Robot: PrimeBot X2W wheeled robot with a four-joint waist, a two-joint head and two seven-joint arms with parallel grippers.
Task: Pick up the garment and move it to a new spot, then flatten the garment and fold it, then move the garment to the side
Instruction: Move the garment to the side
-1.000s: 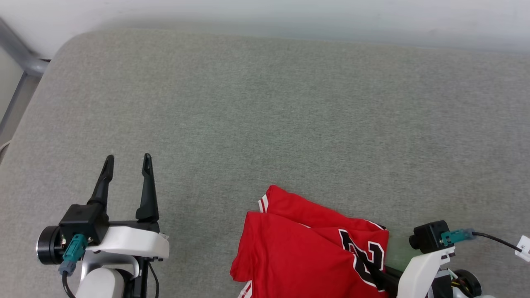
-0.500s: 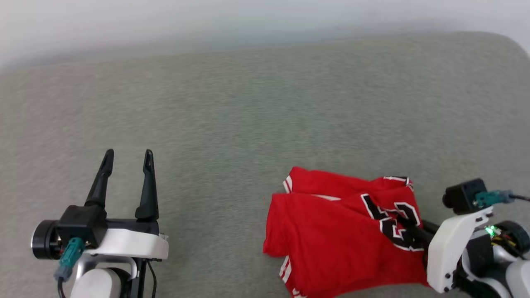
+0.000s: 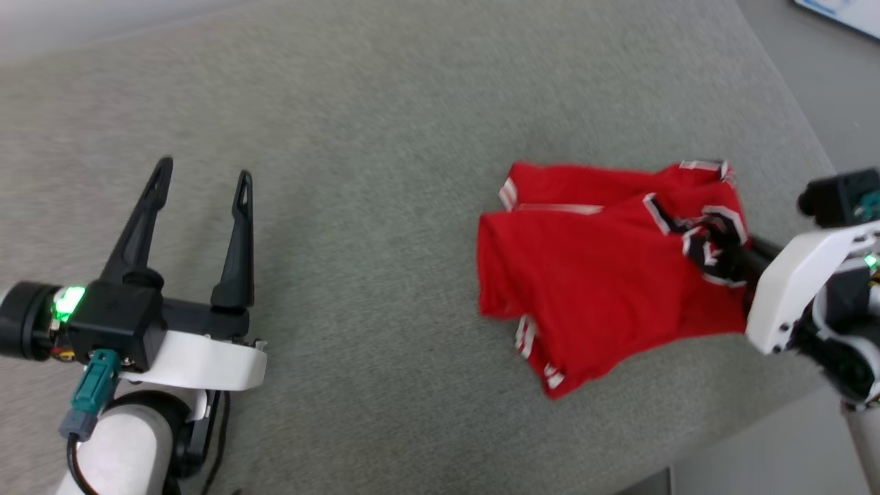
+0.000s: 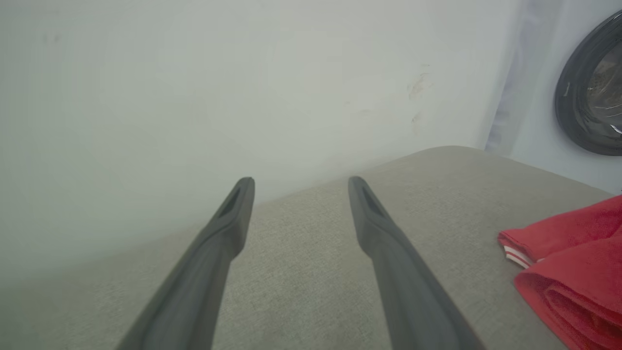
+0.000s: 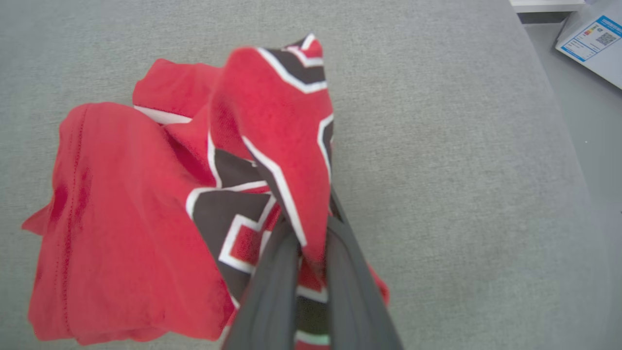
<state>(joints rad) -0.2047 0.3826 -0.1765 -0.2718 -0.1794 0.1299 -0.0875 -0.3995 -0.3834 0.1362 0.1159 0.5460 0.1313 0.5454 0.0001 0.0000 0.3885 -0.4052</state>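
The garment is red with white-striped trim and black, white-outlined letters. It lies bunched on the grey cushion near its right end. My right gripper is shut on the lettered part of the garment and lifts a fold of it off the surface. In the right wrist view the two dark fingers pinch the fabric, which drapes away to the left. My left gripper hovers open over bare cushion far to the left, with nothing between its fingers. In the left wrist view, the garment's edge shows at the right.
The grey cushioned surface ends at a rounded right edge, with floor beyond. A white box-like object with a printed label stands on that floor. A white wall backs the cushion, and a round dark machine door stands to its right.
The head view has swung to the right, bringing the cushion's right edge into view. The right gripper has kept hold of the garment, which is now more bunched and lifted. The left gripper stays open.
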